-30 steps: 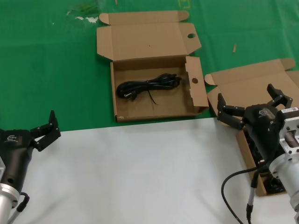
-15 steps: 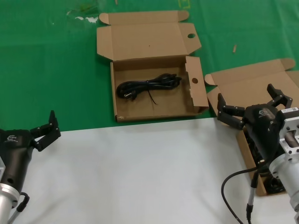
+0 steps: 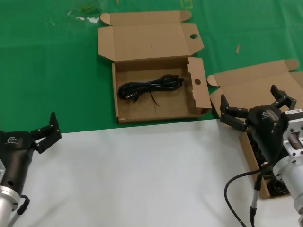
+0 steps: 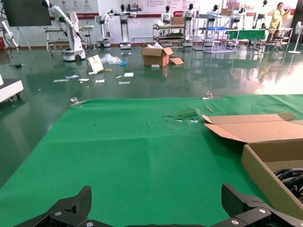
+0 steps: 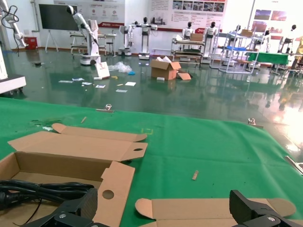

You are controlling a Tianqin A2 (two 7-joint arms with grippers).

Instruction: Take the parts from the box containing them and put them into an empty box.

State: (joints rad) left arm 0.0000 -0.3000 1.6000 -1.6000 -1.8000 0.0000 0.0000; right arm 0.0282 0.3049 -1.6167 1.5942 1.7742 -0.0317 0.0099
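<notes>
No movement; both end effectors (image 3: 47, 130) (image 3: 255, 109) open.

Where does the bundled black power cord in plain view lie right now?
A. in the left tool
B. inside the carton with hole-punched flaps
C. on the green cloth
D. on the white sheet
B: the black power cord lies on the floor of the hole-punched carton, with neither tool touching it.

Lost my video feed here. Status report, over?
Left gripper open, idle at table edge. Right gripper open, above askew box. One power cord already in hole-punched box. Nothing blocking.
</notes>
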